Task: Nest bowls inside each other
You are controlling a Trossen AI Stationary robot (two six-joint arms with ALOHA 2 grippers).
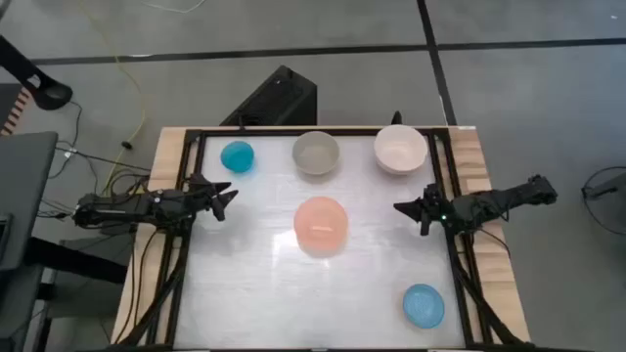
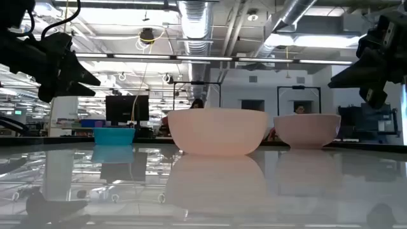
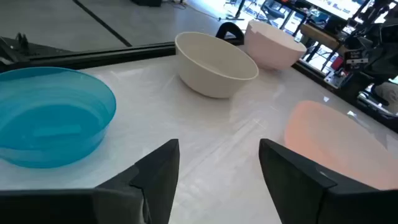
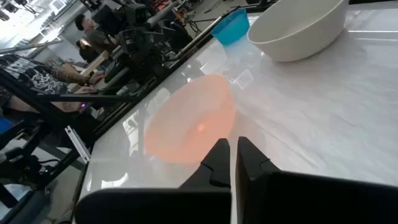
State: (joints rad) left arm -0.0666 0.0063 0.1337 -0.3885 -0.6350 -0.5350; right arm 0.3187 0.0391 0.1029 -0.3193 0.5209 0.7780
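Five bowls stand upright on their bases on the white table. The bright teal bowl, the grey-beige bowl and the cream-white bowl form a row along the far side. The salmon-pink bowl is in the middle and the light blue bowl at the near right. My left gripper hovers open left of the pink bowl, near the teal bowl. My right gripper hovers shut right of the pink bowl. Both are above the table and hold nothing.
A black frame runs around the table top, with wooden boards at both sides. There is bare table at the near left. In the low view the pink bowl hides the grey-beige one. People sit beyond the table in the room.
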